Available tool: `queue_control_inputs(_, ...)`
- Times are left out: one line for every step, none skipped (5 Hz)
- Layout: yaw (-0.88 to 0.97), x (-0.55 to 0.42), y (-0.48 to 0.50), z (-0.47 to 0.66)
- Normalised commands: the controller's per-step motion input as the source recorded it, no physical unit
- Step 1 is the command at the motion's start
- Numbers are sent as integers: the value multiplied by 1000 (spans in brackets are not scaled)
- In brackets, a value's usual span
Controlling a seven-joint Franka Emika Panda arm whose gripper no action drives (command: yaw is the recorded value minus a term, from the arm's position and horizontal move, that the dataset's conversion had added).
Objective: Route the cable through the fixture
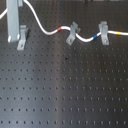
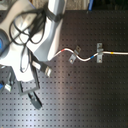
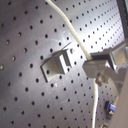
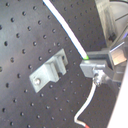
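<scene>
The white cable (image 1: 50,32) comes down from the top of the first exterior view. It curves right past its red band (image 1: 61,29) and runs on to the right edge. The fixture (image 1: 22,43) is the small grey clip at the left, directly below my gripper (image 1: 17,36). In both wrist views the cable (image 3: 75,37) (image 4: 67,30) passes beside the fixture (image 3: 56,64) (image 4: 47,72), outside its slot. It then meets my gripper (image 3: 97,69) (image 4: 95,66), which looks shut on it. Below the fingers it hangs on towards the red band.
Two more grey clips (image 1: 73,33) (image 1: 104,32) stand to the right, and the cable crosses both; they also show in the second exterior view (image 2: 75,55) (image 2: 99,53). The black perforated board (image 1: 65,90) fills the scene. The robot arm (image 2: 30,35) covers the second exterior view's left.
</scene>
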Motion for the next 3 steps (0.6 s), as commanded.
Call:
queue_control_inputs(283,-77,279,263)
queue_control_inputs(86,-108,-16,238)
queue_control_inputs(26,-251,-5,243)
